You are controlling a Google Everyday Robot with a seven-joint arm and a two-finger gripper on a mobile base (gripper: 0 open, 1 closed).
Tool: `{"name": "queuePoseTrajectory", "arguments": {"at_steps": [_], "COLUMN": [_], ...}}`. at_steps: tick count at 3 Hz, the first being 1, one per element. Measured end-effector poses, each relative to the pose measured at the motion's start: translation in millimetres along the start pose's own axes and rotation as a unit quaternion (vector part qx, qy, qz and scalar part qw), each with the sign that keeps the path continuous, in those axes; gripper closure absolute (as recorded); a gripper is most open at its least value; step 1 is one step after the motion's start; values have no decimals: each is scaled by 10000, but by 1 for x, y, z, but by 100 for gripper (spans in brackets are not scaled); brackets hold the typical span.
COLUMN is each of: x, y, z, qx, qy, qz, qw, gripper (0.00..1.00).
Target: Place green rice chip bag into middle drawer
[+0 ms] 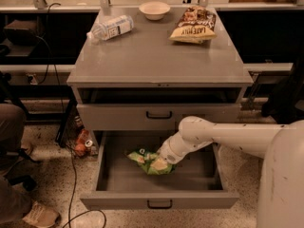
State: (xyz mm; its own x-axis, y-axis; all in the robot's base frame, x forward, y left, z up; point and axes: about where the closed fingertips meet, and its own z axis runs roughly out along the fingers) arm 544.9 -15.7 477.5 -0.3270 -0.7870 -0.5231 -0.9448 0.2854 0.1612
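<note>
The green rice chip bag (148,161) is crumpled inside the open middle drawer (118,184), the lowest grey tray of the cabinet, toward its centre. My white arm reaches in from the right, and my gripper (160,164) is down at the bag's right end, holding it. The fingers are hidden behind the wrist and the bag. The drawer is pulled fully out, with its black handle (159,204) at the front.
The drawer above (158,115) is closed. On the cabinet top stand a plastic water bottle (110,27), a white bowl (154,10) and a yellow-and-brown chip bag (194,24). Cans and cables lie on the floor at the left. A person's leg and shoe show at far left.
</note>
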Motion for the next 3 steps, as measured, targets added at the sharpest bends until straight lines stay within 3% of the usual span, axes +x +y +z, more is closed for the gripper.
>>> {"name": "queuePoseTrajectory", "arguments": {"at_steps": [1,3], "x": [2,3], "y": [-1,2], "z": [17,37], "qx": [-205,-526], "qy": [-54,-114], "qz": [91,136], "qw": [9997,9985], "gripper": [84,36]}}
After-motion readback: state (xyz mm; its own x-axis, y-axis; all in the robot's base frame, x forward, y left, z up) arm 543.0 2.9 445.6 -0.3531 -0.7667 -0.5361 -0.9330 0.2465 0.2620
